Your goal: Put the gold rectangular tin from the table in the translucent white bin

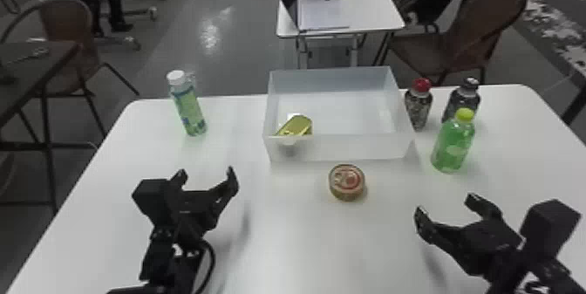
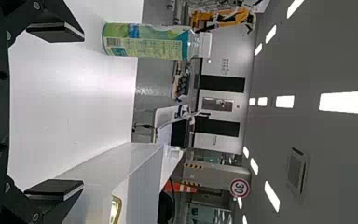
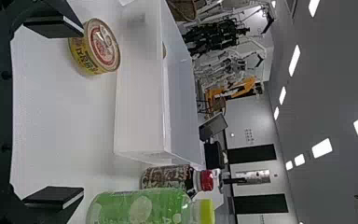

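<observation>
Gold tin inside bin, head view

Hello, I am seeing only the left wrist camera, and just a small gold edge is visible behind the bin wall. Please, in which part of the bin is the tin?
Observer: The gold tin lies in the near left corner of the bin, as the head view shows.
Operator: Thank you. Is some object placed before the bin, on the robot's side?
Observer: Yes, a round can sits on the table, just in front of the near wall.
Operator: And the right pincer, does it hold something?
Observer: No, the right pincer is open, with nothing between its fingers.
</observation>
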`<state>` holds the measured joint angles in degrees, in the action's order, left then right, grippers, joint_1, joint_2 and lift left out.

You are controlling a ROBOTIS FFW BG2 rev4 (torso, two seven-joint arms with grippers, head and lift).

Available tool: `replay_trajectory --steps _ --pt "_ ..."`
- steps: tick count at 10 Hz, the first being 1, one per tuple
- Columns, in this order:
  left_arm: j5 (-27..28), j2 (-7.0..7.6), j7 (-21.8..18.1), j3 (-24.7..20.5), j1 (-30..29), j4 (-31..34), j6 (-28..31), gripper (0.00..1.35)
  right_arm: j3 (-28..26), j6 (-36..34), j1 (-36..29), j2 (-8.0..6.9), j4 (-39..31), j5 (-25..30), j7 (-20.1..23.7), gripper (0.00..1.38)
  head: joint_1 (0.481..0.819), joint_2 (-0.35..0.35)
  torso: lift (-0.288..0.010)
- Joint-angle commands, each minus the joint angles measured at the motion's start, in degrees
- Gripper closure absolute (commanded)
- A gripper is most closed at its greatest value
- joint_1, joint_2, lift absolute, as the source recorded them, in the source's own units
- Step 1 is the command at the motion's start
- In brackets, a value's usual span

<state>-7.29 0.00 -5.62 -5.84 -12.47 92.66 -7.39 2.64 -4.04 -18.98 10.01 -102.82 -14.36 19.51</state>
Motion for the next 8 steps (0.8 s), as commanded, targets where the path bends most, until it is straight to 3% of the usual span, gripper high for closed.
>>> replay_trajectory --steps 1,6,8 --pt "-1.24 -0.15 0.70 0.48 -5.29 2.79 -1.48 0.18 -0.27 0.00 -0.35 0.09 -0.28 0.12 0.00 0.10 0.695 0.118 -0.127" --pt "-1.24 -0.15 4.92 1.44 -16.89 7.71 -7.90 0.18 -0.27 0.00 -1.15 0.01 -1.07 0.65 -0.35 0.10 0.695 0.140 -0.127" --pt "-0.89 -0.15 5.36 1.62 -17.68 7.62 -8.69 0.18 -0.27 0.00 -1.67 0.01 -1.42 0.38 -0.97 0.10 0.695 0.143 -0.127"
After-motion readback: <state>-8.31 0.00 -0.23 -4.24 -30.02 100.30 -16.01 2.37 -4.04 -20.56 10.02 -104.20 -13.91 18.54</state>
